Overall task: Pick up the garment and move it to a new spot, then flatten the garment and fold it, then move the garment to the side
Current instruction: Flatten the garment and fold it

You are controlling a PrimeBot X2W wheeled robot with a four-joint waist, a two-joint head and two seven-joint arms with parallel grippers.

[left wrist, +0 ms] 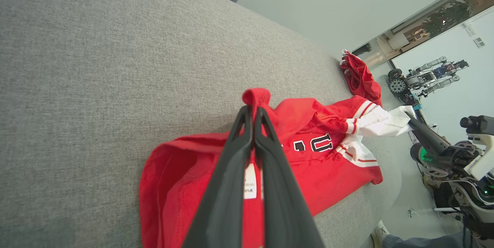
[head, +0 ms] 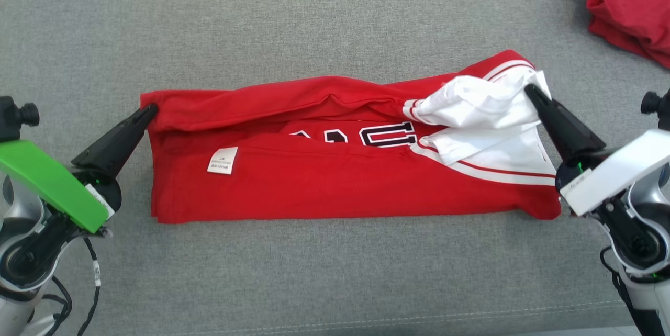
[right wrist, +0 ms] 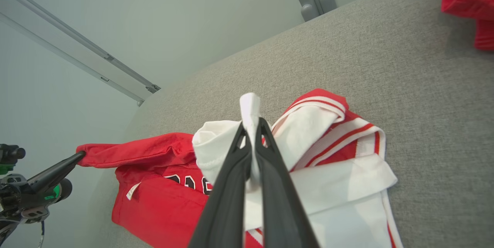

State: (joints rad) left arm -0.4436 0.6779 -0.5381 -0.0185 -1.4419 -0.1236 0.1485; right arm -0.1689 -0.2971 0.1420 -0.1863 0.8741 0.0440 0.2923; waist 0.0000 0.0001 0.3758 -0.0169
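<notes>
Down at the bottom corners, both arms are in. The left gripper (head: 149, 112), under its green cover, has its dark fingers pressed together on the red corner of the garment (head: 335, 189). Across the way, the right gripper (head: 531, 91) is clamped on the white sleeve (head: 481, 100). Between them the garment lies on the grey cushion (head: 314, 22) as one long band. Its care label (head: 222, 160) faces up near the left end, and the black lettering (head: 390, 134) peeks out mid-fold. Off at the far right corner sits a red heap (head: 633, 6) of cloth, well apart.

Over to the left wrist view: the left gripper (left wrist: 252, 111) is closed tight, and a nub of red cloth pokes up past its tips. The care label (left wrist: 250, 186) shows in the slit between the fingers. At the far end, the right gripper (left wrist: 409, 118) pinches white cloth.

Now the right wrist view: the right gripper (right wrist: 252, 124) is shut on the white sleeve (right wrist: 250, 105), a tuft standing above the tips. Striped trim fans out beside it, and the left gripper (right wrist: 79, 156) bites the far red corner.
</notes>
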